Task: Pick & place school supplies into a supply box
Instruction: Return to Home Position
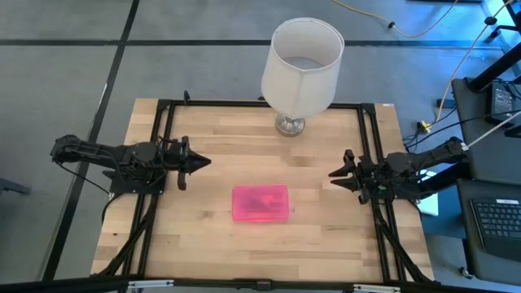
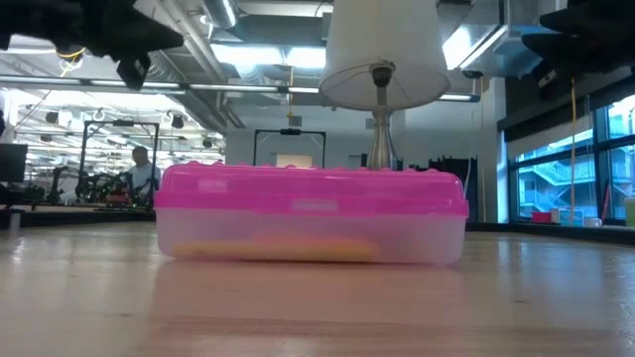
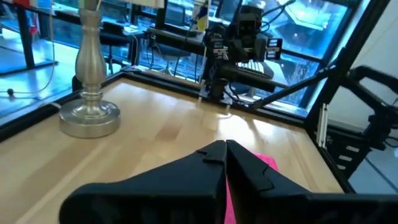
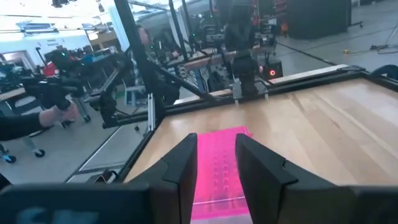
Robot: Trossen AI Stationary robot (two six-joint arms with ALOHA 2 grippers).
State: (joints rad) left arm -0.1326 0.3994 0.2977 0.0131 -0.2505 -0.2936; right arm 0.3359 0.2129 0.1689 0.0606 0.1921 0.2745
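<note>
The supply box [image 1: 260, 203] lies flat in the middle of the table, its pink lid closed over the clear base [image 2: 308, 243]. Through the base I see a long yellow shape [image 2: 288, 248] lying on the bottom; I cannot tell which supply it is. No pencils, pens or scissors show outside the box. My left gripper [image 1: 205, 161] hovers left of the box, shut, its fingertips [image 3: 225, 144] meeting and pointing toward the table's right. My right gripper [image 1: 334, 174] hovers right of the box, open, with the pink lid [image 4: 217, 168] showing between its fingers.
A lamp with a white shade [image 1: 302, 61] and a metal foot [image 1: 290, 124] stands at the far edge, behind the box. A black frame [image 1: 167, 130] runs along the table's sides. Bare wood [image 1: 244, 155] lies around the box. People show in the room beyond.
</note>
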